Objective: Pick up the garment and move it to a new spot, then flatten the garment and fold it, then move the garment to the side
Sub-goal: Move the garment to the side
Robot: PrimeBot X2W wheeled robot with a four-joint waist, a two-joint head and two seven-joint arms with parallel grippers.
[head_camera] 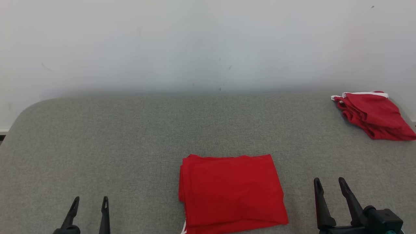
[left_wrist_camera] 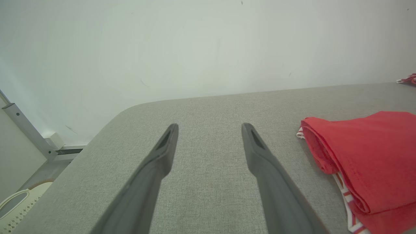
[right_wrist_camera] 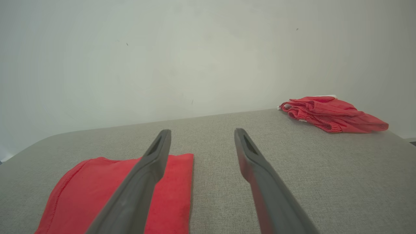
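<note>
The folded red garment (head_camera: 231, 191) lies flat in the middle of the grey counter (head_camera: 130, 146), near the front edge. The left gripper (head_camera: 91, 199) and right gripper (head_camera: 329, 180) sit on each side of it, jaws spread wide, holding nothing. The fold looks done, so I think the move aside comes next. Pinch all the layers at both edges, lift level so nothing falls open, and keep off the other red pile (head_camera: 373, 113) far right.
</note>
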